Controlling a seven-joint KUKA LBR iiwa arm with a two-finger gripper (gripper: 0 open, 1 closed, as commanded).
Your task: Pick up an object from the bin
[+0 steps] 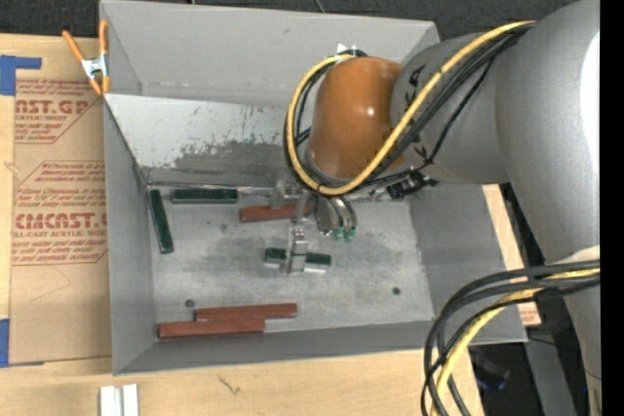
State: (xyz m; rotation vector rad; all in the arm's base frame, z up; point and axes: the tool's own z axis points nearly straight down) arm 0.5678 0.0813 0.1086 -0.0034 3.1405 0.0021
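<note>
- The grey KUKA arm [507, 102], its wrist under a rounded orange cover [356, 112], reaches into the grey metal bin [263, 44] from the right.
- Two long red-brown flat bars [229, 321] lie side by side near the front wall. Two dark green strips [159, 220] sit at the left, well apart from the action.
- The gripper [295, 248] hangs low at mid-floor, right over a short dark green block [317, 260]. Whether it is open or closed, or grips the block, cannot be told.
- Judged stage: the grasp itself. The next move calls for a firm close on the block, then a straight lift.
</note>
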